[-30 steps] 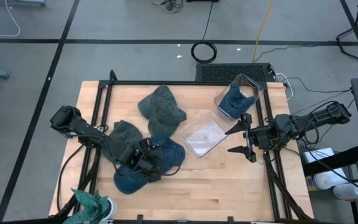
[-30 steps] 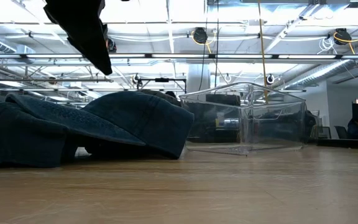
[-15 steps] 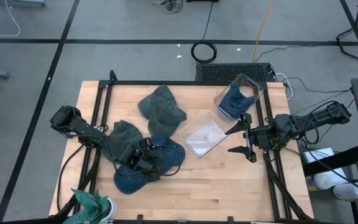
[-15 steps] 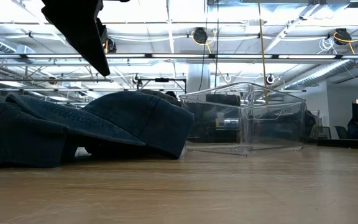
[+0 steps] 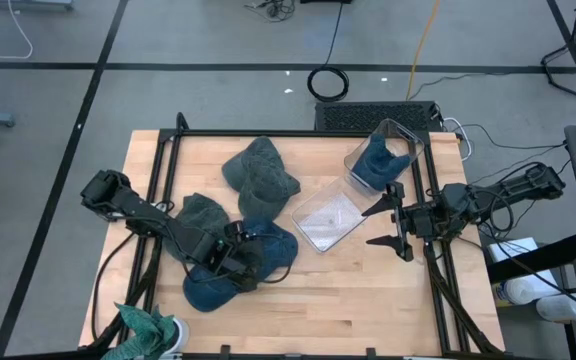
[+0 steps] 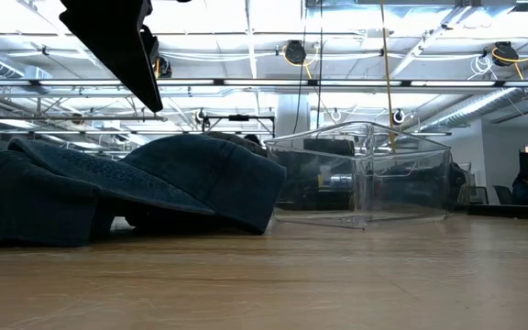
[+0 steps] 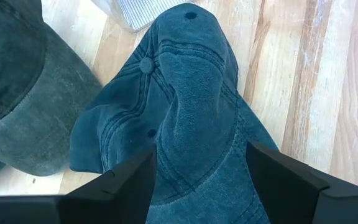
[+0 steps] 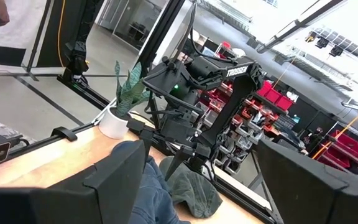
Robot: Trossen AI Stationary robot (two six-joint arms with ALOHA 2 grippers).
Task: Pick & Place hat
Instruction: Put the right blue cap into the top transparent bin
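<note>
A blue hat (image 5: 268,248) lies on the wooden table, its crown and top button (image 7: 145,65) showing in the left wrist view. My left gripper (image 5: 247,264) stands open just over that crown (image 7: 191,99), one finger to each side of a raised fold. In the low view its finger (image 6: 131,64) ends clear above the hats (image 6: 200,174). My right gripper (image 5: 385,222) waits open, raised near the table's right edge. A second blue hat (image 5: 373,163) sits inside a clear container (image 5: 400,135) at the far right.
Two grey-green hats (image 5: 260,175) (image 5: 203,212) lie beside the blue one, toward the far left. A clear open container stands mid-table. A potted plant (image 5: 148,328) stands at the near left corner. Black frame rails (image 5: 158,180) run along the table's sides.
</note>
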